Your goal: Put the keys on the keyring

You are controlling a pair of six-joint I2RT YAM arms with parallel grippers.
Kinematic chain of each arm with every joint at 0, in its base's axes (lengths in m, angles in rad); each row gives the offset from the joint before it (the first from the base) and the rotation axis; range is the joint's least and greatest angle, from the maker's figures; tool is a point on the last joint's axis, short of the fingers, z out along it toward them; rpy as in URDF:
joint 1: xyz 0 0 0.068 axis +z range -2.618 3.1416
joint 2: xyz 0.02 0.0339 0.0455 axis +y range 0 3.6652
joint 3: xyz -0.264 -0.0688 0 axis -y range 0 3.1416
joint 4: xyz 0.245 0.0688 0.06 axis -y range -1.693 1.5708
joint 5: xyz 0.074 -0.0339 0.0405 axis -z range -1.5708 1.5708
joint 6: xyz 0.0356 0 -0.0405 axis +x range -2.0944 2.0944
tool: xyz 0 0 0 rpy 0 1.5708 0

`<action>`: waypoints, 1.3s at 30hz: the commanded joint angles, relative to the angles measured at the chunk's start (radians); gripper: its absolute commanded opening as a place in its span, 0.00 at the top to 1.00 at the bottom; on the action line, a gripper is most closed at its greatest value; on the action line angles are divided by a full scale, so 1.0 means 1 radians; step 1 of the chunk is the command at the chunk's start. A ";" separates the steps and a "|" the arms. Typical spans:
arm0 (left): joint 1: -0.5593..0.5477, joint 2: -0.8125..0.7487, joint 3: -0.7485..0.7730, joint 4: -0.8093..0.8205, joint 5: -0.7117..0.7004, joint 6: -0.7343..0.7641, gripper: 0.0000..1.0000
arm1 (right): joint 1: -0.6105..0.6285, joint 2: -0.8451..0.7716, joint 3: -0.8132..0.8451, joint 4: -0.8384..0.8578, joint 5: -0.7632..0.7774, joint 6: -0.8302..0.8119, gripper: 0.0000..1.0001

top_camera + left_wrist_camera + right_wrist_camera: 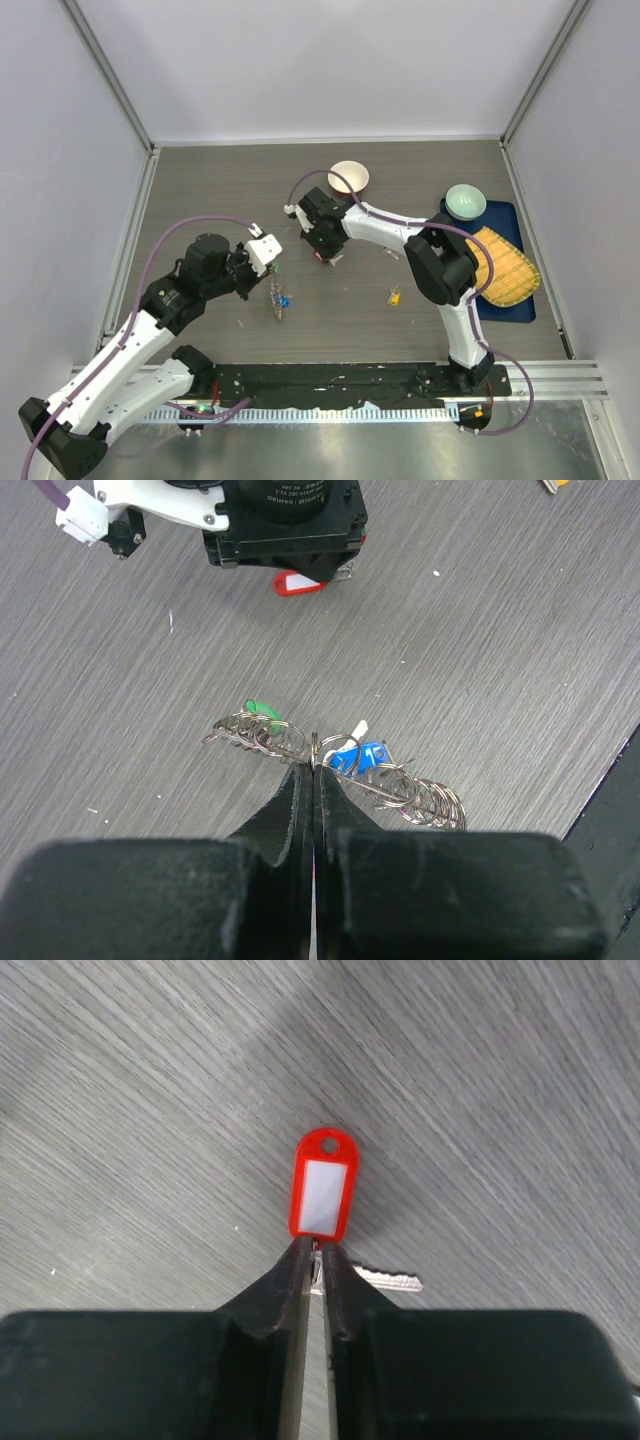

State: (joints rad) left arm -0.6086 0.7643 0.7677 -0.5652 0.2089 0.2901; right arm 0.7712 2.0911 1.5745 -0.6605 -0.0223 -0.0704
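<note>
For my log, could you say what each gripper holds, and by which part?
Left gripper: keyring, by its rim. Right gripper: red key, where tag meets blade.

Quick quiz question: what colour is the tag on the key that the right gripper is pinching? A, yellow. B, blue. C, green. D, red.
D: in the right wrist view the right gripper is shut at the base of the red-tagged key, while the blue tag and green tag sit at the keyring that the left gripper pinches.
</note>
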 commanded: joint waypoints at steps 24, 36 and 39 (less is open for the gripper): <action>0.000 -0.010 0.008 0.077 0.014 -0.016 1.00 | 0.002 -0.488 -0.623 0.713 -0.129 -0.015 0.57; 0.000 -0.010 0.004 0.080 0.017 -0.017 1.00 | -0.115 -0.456 -0.949 1.406 -0.323 0.038 0.61; 0.000 -0.010 0.004 0.082 0.017 -0.016 1.00 | -0.125 -0.425 -0.961 1.486 -0.344 0.044 0.62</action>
State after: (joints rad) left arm -0.6086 0.7700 0.7677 -0.5583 0.2096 0.2844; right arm 0.6521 1.6417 0.6262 0.5701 -0.2848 -0.0467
